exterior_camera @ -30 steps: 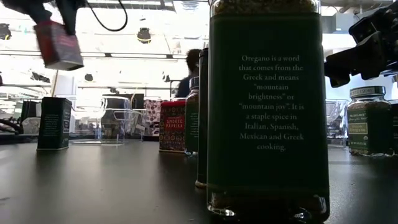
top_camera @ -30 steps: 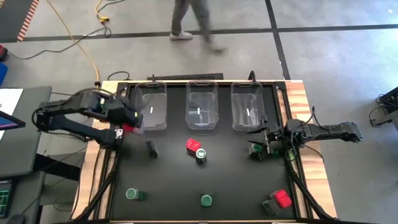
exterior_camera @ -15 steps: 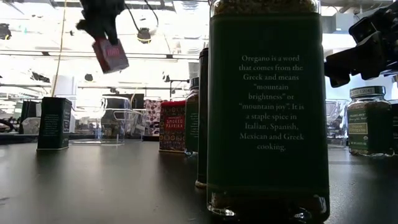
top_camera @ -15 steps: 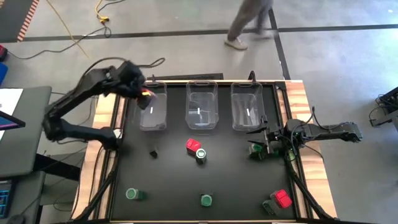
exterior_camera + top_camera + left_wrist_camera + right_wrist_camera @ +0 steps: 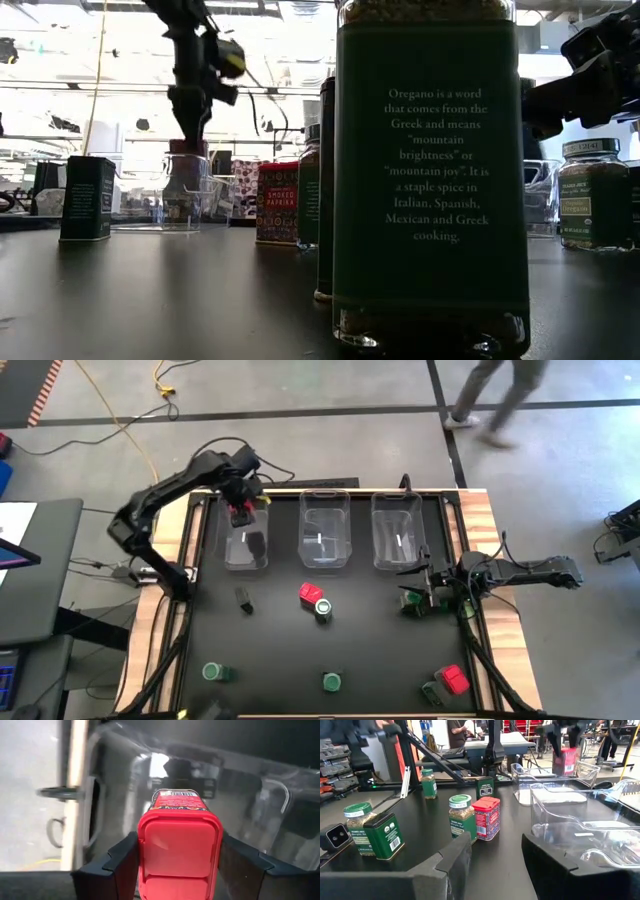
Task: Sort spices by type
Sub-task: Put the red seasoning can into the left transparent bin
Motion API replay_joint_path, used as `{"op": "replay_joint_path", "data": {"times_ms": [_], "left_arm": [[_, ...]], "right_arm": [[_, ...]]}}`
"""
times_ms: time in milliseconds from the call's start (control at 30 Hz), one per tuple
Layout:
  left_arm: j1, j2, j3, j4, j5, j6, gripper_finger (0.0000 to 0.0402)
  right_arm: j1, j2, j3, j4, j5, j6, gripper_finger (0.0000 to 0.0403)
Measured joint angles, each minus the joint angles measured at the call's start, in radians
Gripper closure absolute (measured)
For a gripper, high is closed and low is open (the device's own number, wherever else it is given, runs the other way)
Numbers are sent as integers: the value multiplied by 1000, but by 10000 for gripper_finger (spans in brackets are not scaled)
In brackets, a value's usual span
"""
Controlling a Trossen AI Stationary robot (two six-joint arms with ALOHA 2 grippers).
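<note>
My left gripper (image 5: 242, 510) is shut on a red-topped spice tin (image 5: 179, 845) and hangs over the left clear bin (image 5: 246, 545) at the table's far left. It also shows far off in the right wrist view (image 5: 565, 757). Other spices stand on the black table: a red tin (image 5: 310, 593) beside a green-lidded jar (image 5: 323, 608), a dark tin (image 5: 243, 598), green jars (image 5: 213, 672) (image 5: 331, 681), and a red tin (image 5: 455, 679) at the near right. My right gripper (image 5: 495, 865) waits open at the right edge. My left gripper pinches the red-topped tin between its two fingers (image 5: 122, 862), on two opposite sides at its lid end (image 5: 143, 851). The fingers come from above, pointing down. The tin hangs upright with its lid up, lifted clear, about level with the bin's rim.
Three clear bins stand in a row along the far edge, the middle (image 5: 325, 535) and right (image 5: 397, 535) ones beside the left. Green containers (image 5: 412, 601) stand close to my right gripper. A person (image 5: 490, 400) walks on the floor beyond the table.
My left gripper has swung from the table's left edge toward the far edge and to the right, over the left bin. It has rolled and come down, carrying the red-topped tin, which has gone from tilted to upright.
</note>
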Motion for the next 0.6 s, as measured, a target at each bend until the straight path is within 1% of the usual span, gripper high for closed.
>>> {"op": "replay_joint_path", "data": {"times_ms": [133,400,600], "left_arm": [[21,58,-7,14,9,35,184],[20,70,-12,84,26,148,184],[29,70,-85,128,19,178,184]], "right_arm": [[0,0,0,0,0,0,196],[0,0,0,0,0,0,196],[0,0,0,0,0,0,196]]}}
